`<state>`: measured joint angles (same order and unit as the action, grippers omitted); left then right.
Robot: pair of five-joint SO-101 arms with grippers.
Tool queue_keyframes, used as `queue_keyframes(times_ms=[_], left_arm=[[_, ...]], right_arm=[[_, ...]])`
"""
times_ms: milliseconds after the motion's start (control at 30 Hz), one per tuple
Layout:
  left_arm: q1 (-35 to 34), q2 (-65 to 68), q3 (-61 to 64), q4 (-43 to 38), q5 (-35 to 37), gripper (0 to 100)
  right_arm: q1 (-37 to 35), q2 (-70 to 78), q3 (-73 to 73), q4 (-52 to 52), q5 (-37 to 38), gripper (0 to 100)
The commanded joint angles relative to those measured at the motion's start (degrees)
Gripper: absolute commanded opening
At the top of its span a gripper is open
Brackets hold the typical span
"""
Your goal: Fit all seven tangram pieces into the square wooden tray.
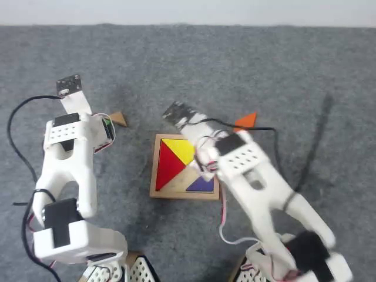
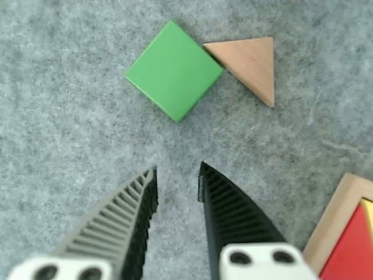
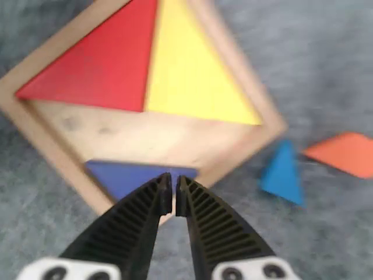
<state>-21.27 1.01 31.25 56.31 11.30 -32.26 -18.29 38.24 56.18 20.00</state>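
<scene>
**Q:** Which relation does the coming move turn on?

**A:** The green square (image 2: 173, 70) lies straight ahead of the left gripper (image 2: 178, 172), near it but apart, on the line its fingers point along. The square sits corner-on to them, so a diagonal runs down that line. The jaws would meet corners, not flat sides — a wrist turn is probably needed first. The left gripper is only partly open and holds nothing.

**Q:** What lies beside the square?

**A:** A wooden triangle (image 2: 247, 67), with one corner touching or all but touching the square's side. In the high view it lies at ten o'clock from the square wooden tray (image 1: 154, 170).

**Q:** What does the tray hold?

**A:** It holds three pieces. In the high view the red triangle (image 3: 99, 67) is at nine o'clock, the yellow triangle (image 3: 192, 76) at twelve and the violet-blue piece (image 3: 125, 175) at five. Bare wood shows between them.

**Q:** And the right arm?

**A:** The right gripper (image 3: 173, 182) hangs over the tray's rim beside the violet-blue piece, its fingers pressed nearly together on nothing. A small blue triangle (image 3: 284, 173) and an orange piece (image 3: 344, 153) lie outside the tray. The orange piece is at two o'clock from the tray in the high view. The left arm is likely nearer the square and wooden triangle — the right arm nearer the other two.
</scene>
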Motion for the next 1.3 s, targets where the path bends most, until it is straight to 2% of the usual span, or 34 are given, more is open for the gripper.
queue_keyframes(times_ms=[0, 200, 367, 500, 567, 733, 1033, 1267], left_arm=[[-1.32, -3.96, -0.92, 0.7, -0.09, 11], [-2.29, -11.69, 3.03, 0.35, -0.18, 11], [-2.02, -18.2, 8.22, -3.16, -0.53, 12], [-2.2, -16.79, 8.48, -5.98, -0.79, 17], [-2.2, -14.51, 7.43, -6.33, -3.16, 17], [-2.29, -5.63, 2.42, -5.54, -7.91, 17], [-2.02, 12.22, -19.56, 5.27, -13.1, 17], [-1.85, 24.44, -33.01, 10.81, -6.95, 17]], right_arm=[[2.68, -8.31, 6.86, -9.27, -0.18, 2.5], [0.92, -11.12, 19.16, -25.89, -0.18, 2.4], [-1.63, -11.3, 20.4, -26.15, -0.44, 2.4], [-1.63, -11.65, 20.48, -26.07, -0.44, 2.3], [-1.54, -11.74, 20.48, -25.98, -0.44, 2.3], [-1.89, -12.53, 20.4, -24.48, -0.53, 2.3], [-1.8, -22.81, 25.67, -24.57, -0.53, 2.3], [-1.8, -30.64, 29.54, -24.48, -0.53, 2.3]])
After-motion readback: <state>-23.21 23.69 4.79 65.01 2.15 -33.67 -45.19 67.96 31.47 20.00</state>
